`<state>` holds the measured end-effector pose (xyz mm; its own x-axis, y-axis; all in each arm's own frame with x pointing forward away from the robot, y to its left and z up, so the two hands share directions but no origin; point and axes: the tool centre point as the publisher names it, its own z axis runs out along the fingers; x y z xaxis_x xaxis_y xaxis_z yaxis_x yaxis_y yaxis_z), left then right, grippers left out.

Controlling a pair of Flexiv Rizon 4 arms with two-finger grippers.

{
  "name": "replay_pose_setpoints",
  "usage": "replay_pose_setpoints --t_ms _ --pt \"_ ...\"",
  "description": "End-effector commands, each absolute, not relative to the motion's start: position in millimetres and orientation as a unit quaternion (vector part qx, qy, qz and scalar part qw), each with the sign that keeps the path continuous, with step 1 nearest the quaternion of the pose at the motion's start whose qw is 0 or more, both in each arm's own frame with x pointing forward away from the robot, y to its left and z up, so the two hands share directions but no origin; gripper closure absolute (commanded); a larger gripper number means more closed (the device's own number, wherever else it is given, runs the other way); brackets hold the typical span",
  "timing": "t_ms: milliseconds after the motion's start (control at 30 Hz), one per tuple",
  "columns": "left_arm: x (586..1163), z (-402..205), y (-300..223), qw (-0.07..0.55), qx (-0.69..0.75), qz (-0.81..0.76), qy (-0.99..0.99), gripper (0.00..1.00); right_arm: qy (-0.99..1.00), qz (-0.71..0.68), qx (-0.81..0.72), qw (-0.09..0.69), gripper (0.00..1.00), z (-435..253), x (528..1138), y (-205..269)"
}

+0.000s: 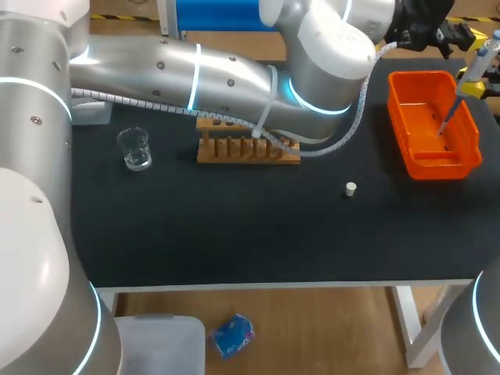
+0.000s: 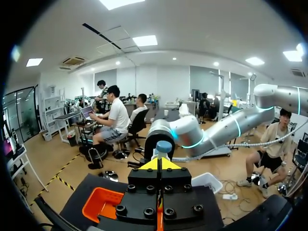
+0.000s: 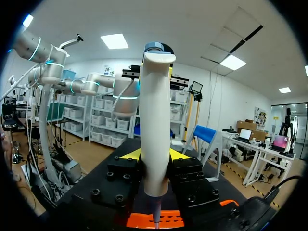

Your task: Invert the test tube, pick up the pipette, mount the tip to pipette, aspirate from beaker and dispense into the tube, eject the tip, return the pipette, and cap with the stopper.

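My right gripper [image 1: 471,87] is shut on the white pipette [image 1: 478,64] and holds it upright over the orange bin [image 1: 467,160]. In the right wrist view the pipette [image 3: 156,120] stands between the fingers of the right gripper [image 3: 154,156], its thin lower end pointing down into the bin [image 3: 139,220]. My left arm reaches across the table, and its gripper [image 1: 449,33] sits by the pipette's top. In the left wrist view the left gripper [image 2: 161,164] is shut with nothing in it, right at the pipette's blue button [image 2: 163,146].
A wooden test tube rack [image 1: 248,147] stands mid-table under the left arm. A glass beaker [image 1: 134,148] is at the left. A small white stopper [image 1: 351,188] lies on the black mat, right of centre. The orange bin [image 2: 98,204] is close to the right edge.
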<state>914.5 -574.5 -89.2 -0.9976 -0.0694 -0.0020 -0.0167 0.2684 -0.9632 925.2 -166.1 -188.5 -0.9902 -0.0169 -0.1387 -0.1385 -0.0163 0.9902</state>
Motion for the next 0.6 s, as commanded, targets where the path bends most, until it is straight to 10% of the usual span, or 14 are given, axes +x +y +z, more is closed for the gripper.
replay_pose_setpoints --t_ms 33,600 --pt "914.6 -94.9 -574.9 0.023 -0.027 -0.615 0.788 1.0 0.701 0.71 -0.056 0.043 1.0 -186.4 924.9 -166.0" --pt "914.5 -100.2 -579.3 0.028 -0.019 -0.603 0.797 1.0 0.701 0.71 -0.056 0.043 1.0 -186.4 924.9 -166.0"
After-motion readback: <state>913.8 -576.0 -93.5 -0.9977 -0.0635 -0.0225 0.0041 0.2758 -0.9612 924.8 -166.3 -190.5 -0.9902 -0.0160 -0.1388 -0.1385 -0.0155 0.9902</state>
